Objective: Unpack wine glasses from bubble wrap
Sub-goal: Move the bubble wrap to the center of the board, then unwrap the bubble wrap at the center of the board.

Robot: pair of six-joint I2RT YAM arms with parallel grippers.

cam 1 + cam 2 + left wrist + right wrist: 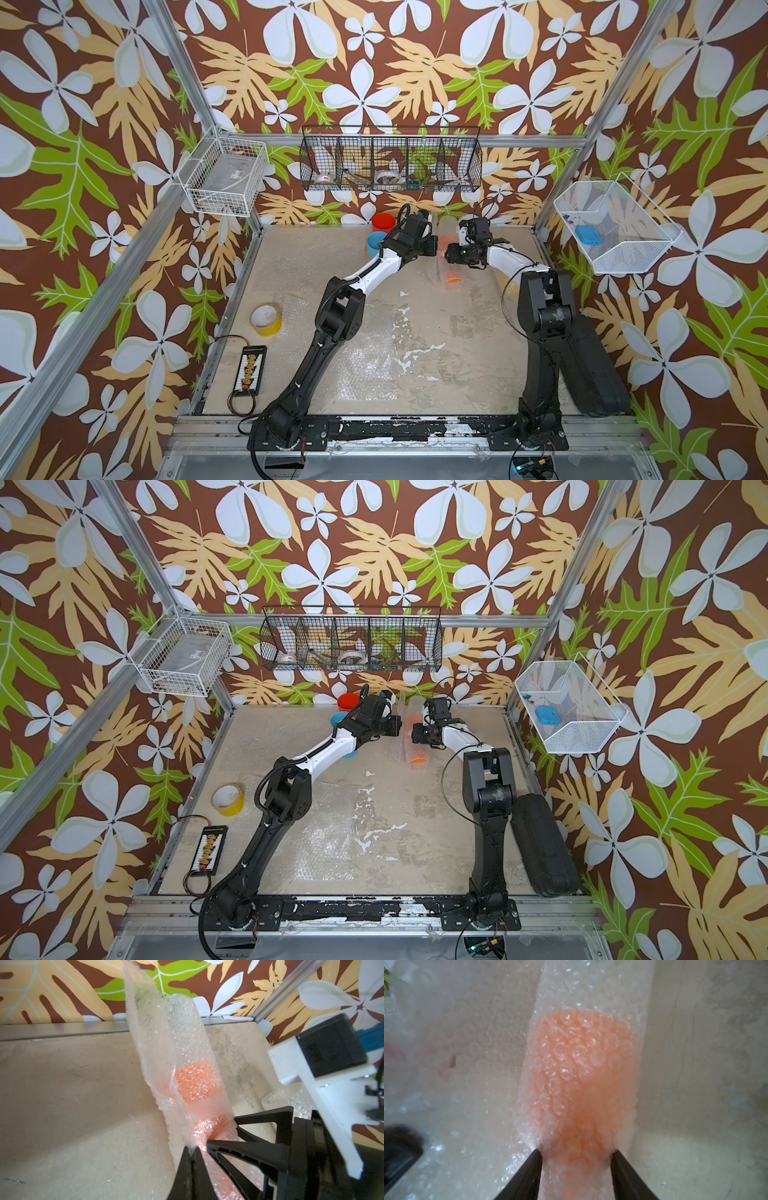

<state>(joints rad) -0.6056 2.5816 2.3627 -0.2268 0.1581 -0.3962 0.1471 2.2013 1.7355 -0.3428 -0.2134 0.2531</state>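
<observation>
Beige table (469,374) below black wire basket (390,158) on back wall. Bubble wrap tube (442,272) (182,1043) in front of basket's right part; orange goblet (581,1064) shows pale inside. Red goblet (383,221) stands in front of basket's middle. Light blue goblet (376,243) just beside red, farther from basket, partly behind left arm. Yellow tape roll (266,319) well apart from basket, beyond its left end. Right gripper (576,1151) part open around tube at goblet's narrow part. Left gripper (192,1148) pinched tight on tube's loose edge.
</observation>
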